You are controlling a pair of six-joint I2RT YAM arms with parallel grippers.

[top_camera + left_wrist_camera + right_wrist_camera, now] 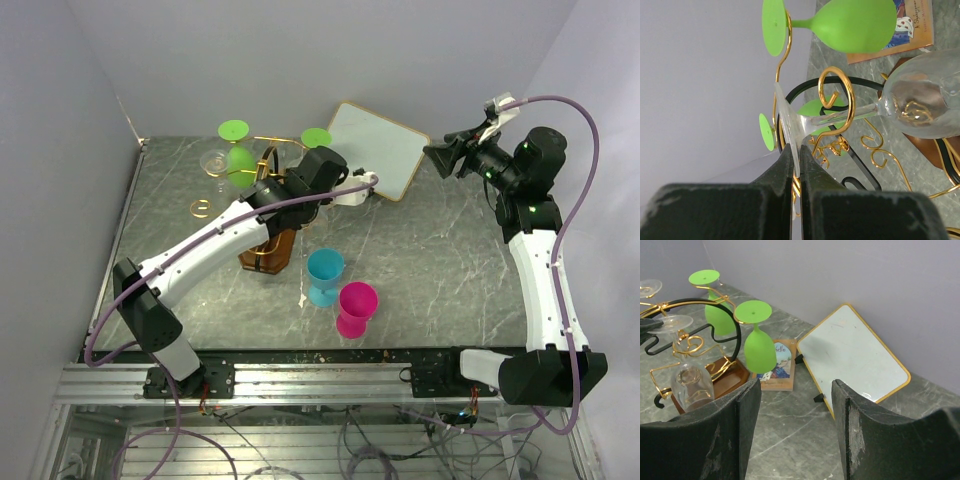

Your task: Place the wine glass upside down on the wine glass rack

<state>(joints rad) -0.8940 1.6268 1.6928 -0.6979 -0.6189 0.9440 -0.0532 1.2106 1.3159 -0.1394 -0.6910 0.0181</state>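
The gold wire wine glass rack (262, 196) stands on its dark brown wooden base (268, 250) at the back left. My left gripper (796, 152) is shut on the edge of the foot of a clear wine glass (920, 100). The glass's stem lies in a gold scroll-ended arm (840, 95), and its bowl (690, 382) hangs down over the base. In the top view my left gripper (262, 188) sits at the rack's right end. My right gripper (796, 385) is open and empty, raised at the back right (440, 158), apart from the rack.
Two green glasses (760, 347) (717, 315) and another clear glass (213, 160) hang upside down on the rack. A white tilted board (375, 148) and a small picture card (777, 365) stand behind it. A blue cup (325, 275) and a pink cup (356, 307) stand near the front.
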